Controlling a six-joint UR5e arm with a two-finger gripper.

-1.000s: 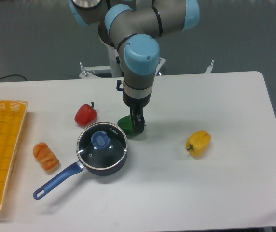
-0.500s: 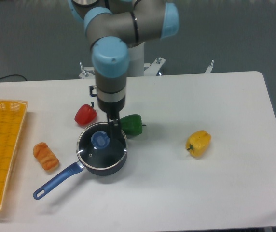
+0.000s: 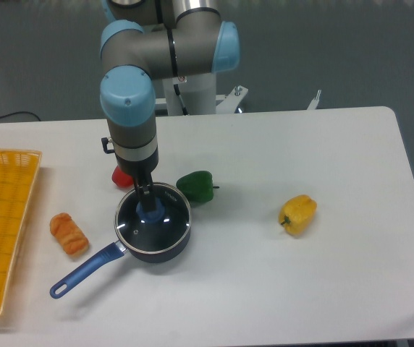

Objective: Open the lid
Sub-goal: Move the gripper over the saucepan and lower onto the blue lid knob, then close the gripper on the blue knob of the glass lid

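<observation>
The lid (image 3: 167, 223), a clear glass disc with a metal rim, lies flat on the dark blue saucepan (image 3: 84, 270) left of the table's centre. Its blue knob (image 3: 151, 213) shows just under my fingertips. My gripper (image 3: 145, 196) points straight down over the knob, at or just above it. The fingers look like one dark column from this angle, so their gap does not show.
A green pepper (image 3: 196, 186) lies just right of the pan, and a red pepper (image 3: 121, 177) sits partly behind my arm. A yellow pepper (image 3: 298, 214) is further right. A bread roll (image 3: 69, 233) and a yellow basket (image 3: 4, 217) are on the left.
My arm has swung left from the green pepper to above the lid's knob. The pan and the lid have not moved.
</observation>
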